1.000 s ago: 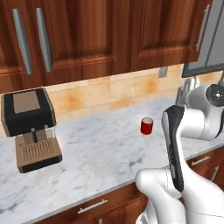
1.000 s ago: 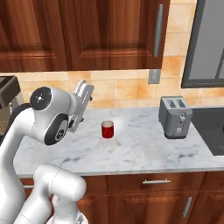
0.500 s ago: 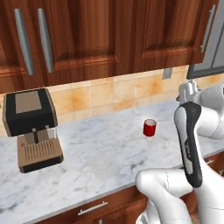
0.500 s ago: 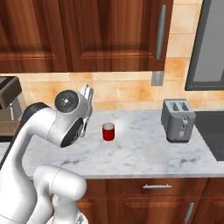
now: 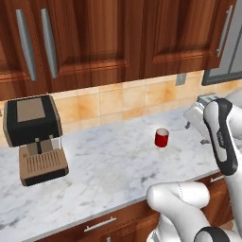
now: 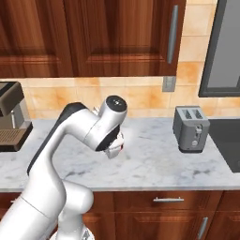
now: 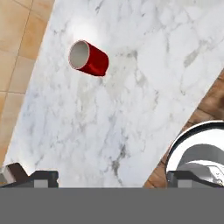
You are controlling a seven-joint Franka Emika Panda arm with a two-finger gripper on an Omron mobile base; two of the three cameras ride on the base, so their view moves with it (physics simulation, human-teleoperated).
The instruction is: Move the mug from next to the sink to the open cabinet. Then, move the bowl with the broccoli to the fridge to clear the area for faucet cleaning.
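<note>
Spread wide and holding nothing, the pincer [image 7: 109,175] is hanging above the marble counter [image 7: 131,87], touching no object. Ahead of its dark fingertips [image 7: 41,177], well apart from them, the red mug [image 7: 89,58] is standing upright on the counter near the tiled backsplash [image 5: 118,101]. Off to one side, the coffee machine [image 5: 35,137] is sitting against the wall, and the grey toaster [image 6: 191,128] is standing farther along the other way.
</note>
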